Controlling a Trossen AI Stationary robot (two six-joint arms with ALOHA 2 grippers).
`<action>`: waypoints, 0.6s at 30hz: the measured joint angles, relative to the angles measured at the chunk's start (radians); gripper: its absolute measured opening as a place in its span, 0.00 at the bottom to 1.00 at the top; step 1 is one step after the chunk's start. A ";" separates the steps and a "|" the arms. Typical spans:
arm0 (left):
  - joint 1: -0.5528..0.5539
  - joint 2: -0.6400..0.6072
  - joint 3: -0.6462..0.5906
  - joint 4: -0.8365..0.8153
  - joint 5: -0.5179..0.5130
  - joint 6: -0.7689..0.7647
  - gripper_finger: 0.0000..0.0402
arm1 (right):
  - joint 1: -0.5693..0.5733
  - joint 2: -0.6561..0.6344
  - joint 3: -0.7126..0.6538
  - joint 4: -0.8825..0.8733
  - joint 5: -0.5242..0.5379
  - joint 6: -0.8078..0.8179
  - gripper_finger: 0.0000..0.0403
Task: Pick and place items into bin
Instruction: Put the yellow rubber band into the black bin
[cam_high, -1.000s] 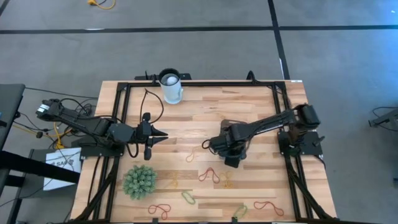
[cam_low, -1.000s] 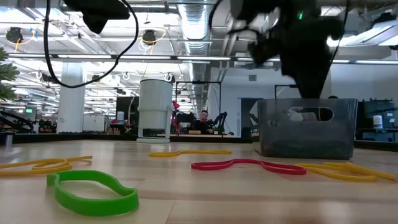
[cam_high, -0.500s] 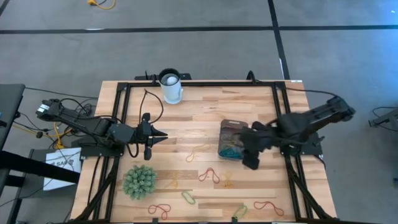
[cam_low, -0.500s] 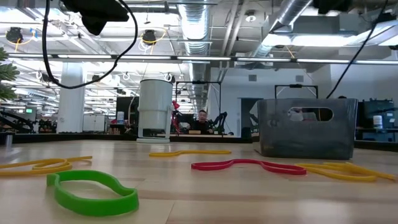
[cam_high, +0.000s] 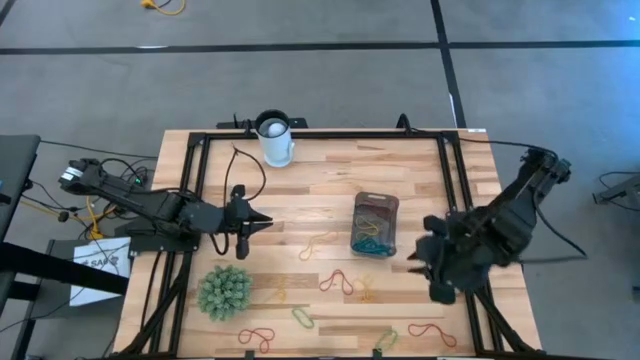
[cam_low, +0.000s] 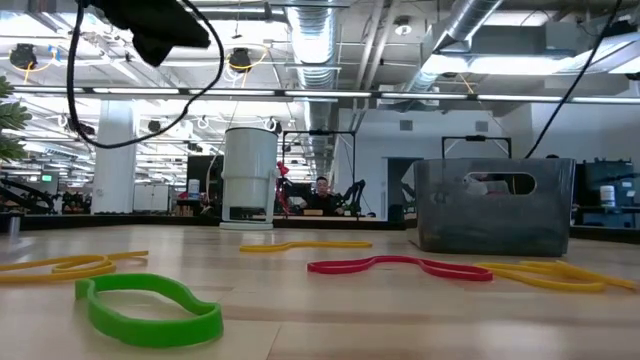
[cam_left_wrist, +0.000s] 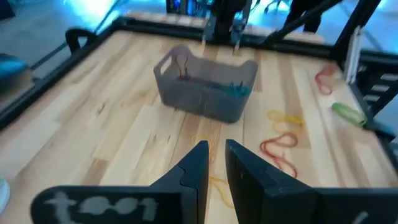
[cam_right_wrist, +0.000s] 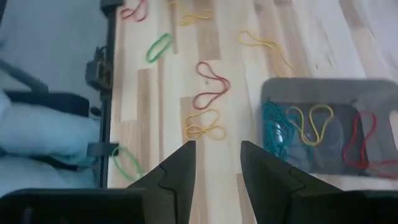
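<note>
The bin, clear and grey, stands on the table right of centre, with teal, yellow and red loops inside. More loops lie flat on the wood: a yellow one, a red one, a green one. My right gripper hangs open and empty above the table, near and right of the bin. My left gripper hovers at the table's left, pointing toward the bin. Its fingers stand a narrow gap apart, with nothing between them.
A green spiky ball sits near the front left and a white cup at the far edge. Black frame rails run along the table's sides. Other loops lie near the front edge, and bare wood shows between my left gripper and the bin.
My right gripper has risen from over the bin and swung toward the table's right and near edges, turning as it went. It has left the low view and uncovered the bin. Its fingers stay open. The bin and the loops on the table have kept their places.
</note>
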 joint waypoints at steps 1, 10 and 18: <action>0.000 0.017 0.000 -0.001 0.000 -0.013 0.11 | 0.027 0.007 0.000 0.005 0.017 -0.007 0.30; 0.000 0.267 0.000 0.085 -0.004 -0.164 0.11 | 0.194 0.041 -0.010 0.100 0.185 -0.016 0.30; 0.000 0.539 0.000 0.339 0.027 -0.238 0.11 | 0.216 0.034 -0.105 0.169 0.215 -0.023 0.30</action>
